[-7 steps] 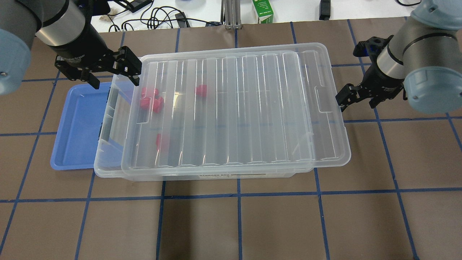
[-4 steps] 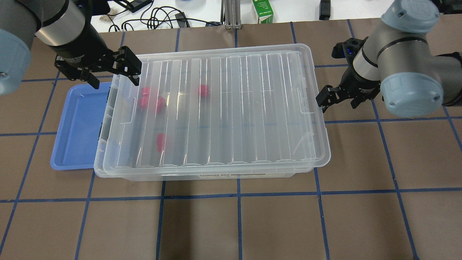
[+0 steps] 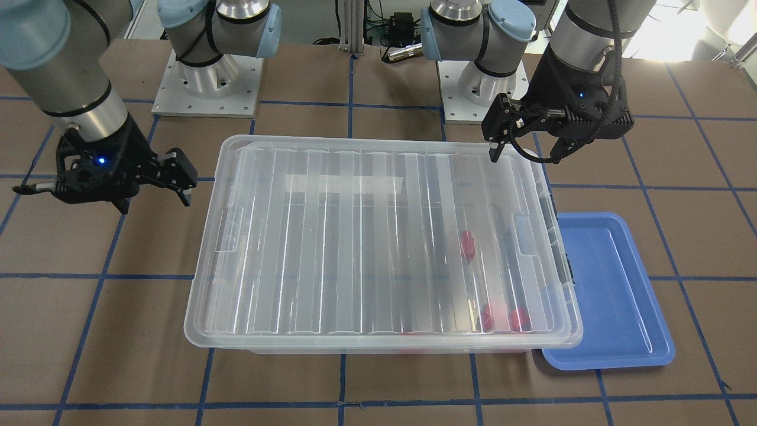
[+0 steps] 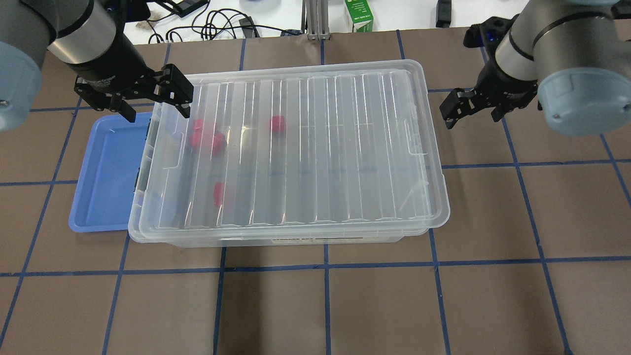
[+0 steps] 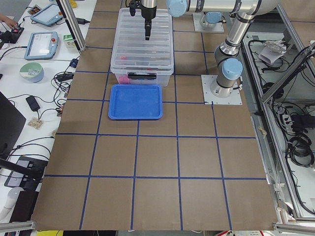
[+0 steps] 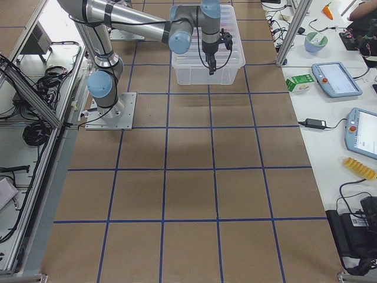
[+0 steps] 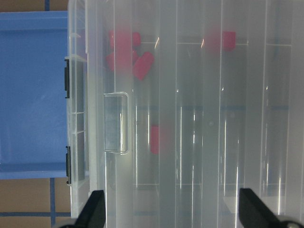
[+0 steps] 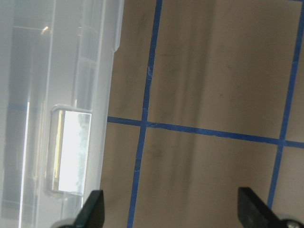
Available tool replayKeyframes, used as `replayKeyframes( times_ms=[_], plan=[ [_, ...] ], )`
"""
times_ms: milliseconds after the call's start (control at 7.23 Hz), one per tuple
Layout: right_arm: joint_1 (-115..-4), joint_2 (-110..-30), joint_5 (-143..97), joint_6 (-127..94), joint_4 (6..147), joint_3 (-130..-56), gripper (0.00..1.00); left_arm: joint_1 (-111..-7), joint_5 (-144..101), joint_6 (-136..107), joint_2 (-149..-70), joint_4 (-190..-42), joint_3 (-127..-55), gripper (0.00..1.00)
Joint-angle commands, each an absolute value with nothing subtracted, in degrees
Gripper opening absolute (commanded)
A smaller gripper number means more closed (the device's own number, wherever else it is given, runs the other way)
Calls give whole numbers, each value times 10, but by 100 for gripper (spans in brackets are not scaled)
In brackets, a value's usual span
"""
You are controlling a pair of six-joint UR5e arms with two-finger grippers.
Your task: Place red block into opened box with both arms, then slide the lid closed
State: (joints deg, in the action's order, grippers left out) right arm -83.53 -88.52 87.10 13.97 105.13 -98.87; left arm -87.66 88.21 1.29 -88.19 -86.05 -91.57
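The ribbed clear lid [image 4: 320, 148] lies over nearly the whole box [image 4: 296, 240], leaving a thin strip bare at the box's left end. Under the lid a lone red block [image 4: 277, 124] lies near the far wall. A second lone red piece [image 4: 218, 194] and a bunch of red pieces [image 4: 204, 138] lie nearer the left end. My left gripper [image 4: 157, 112] hangs open over the lid's far left corner with nothing in it. The right gripper [image 4: 472, 120] is open and empty, a short way off the lid's right end. The left wrist view shows the lid's handle recess [image 7: 116, 123].
A blue tray [image 4: 103, 172] lies against the box's left end. A green carton [image 4: 359, 15] and cables lie on the white bench beyond the table's far edge. Brown table with blue tape lines surrounds the box.
The lid has slid left along the box, pushed at its right end by the right gripper. That gripper has since drawn back to the right and away. The left arm has stayed still.
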Motion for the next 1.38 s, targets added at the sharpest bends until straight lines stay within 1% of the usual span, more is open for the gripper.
replayKeyframes(
  times_ms=[0,277,553,691,1245],
  plan=[
    [-858,-919,875,73,946,-919,100,-877,883,12,-878,-862,-917,100],
    [-923,-919,909,24,917,-883,100,-877,884,9,-878,-873,-912,100],
    [-927,-916,900,14,904,-877,100,-875,886,4,-880,-905,-899,100],
    [-926,-914,894,14,907,-876,100,-876,884,4,-889,-905,-894,100],
    [-927,-914,892,14,908,-878,100,-878,884,4,-885,-907,-894,100]
  ],
)
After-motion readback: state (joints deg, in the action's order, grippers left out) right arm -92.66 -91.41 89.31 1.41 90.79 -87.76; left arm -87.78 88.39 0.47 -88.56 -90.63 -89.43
